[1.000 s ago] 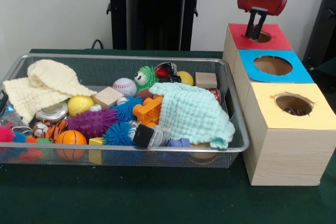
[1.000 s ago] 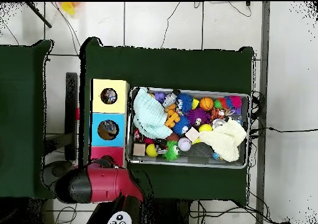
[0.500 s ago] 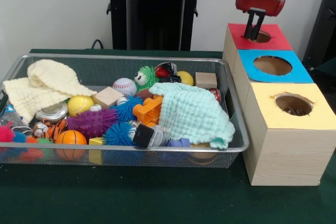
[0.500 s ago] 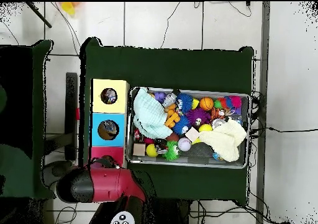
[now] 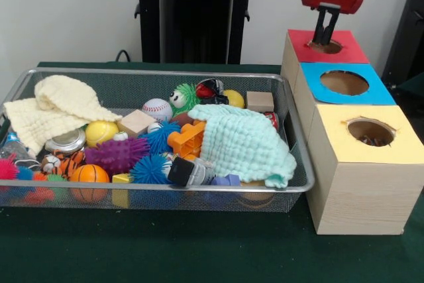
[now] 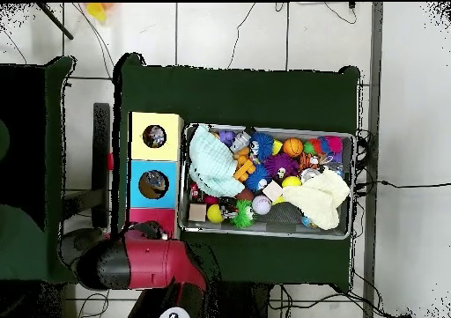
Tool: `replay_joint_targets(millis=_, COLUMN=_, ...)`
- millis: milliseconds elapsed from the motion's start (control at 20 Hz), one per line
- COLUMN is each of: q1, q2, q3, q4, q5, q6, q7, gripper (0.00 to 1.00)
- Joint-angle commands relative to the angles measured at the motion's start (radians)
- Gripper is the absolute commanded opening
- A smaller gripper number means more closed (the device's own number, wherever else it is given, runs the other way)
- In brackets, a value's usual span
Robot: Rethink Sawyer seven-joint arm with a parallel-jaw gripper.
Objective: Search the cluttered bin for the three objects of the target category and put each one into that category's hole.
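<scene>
Wire bin [image 5: 291, 187] crammed: balls, blocks, two cloths. Gripper [image 5: 324, 35] over red box hole [image 5: 326, 46], jaws together, empty.

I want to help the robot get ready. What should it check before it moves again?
1. Red-and-black gripper above the red-topped wooden box's hole, clear of its rim: ok.
2. Jaws empty: looks so, nothing visible between them: ok.
3. Jaws open or shut: shut.
4. Path back to the wire mesh bin free: ok.
5. Toys under the mint green knitted cloth visible: not ok, it covers them.
6. Blue-topped box's hole unblocked: ok.
</scene>
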Motion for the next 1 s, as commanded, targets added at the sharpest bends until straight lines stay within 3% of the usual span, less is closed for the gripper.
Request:
replay_joint_targets(millis=50, q1=-0.065, q2=-0.122, q3=0.032, q4=-0.110, q5=0.017, q6=0.275, q7=0.096, gripper=0.00)
replay_joint_targets(millis=200, q1=-0.089, q2=-0.153, q3=0.029, q4=-0.146, q5=-0.024, q6=0.332, q7=0.033, gripper=0.00)
replay_joint_targets(millis=600, q1=-0.310, q2=-0.153, q3=0.182, q4=-0.177, q5=-0.079, q6=0.335, q7=-0.232, gripper=0.00)
replay_joint_targets(millis=750, q1=-0.355, q2=-0.121, q3=0.213, q4=-0.222, q5=-0.127, q6=0.323, q7=-0.244, gripper=0.00)
replay_joint_targets(millis=1000, q1=-0.467, q2=-0.025, q3=0.322, q4=-0.259, q5=-0.184, q6=0.220, q7=-0.286, gripper=0.00)
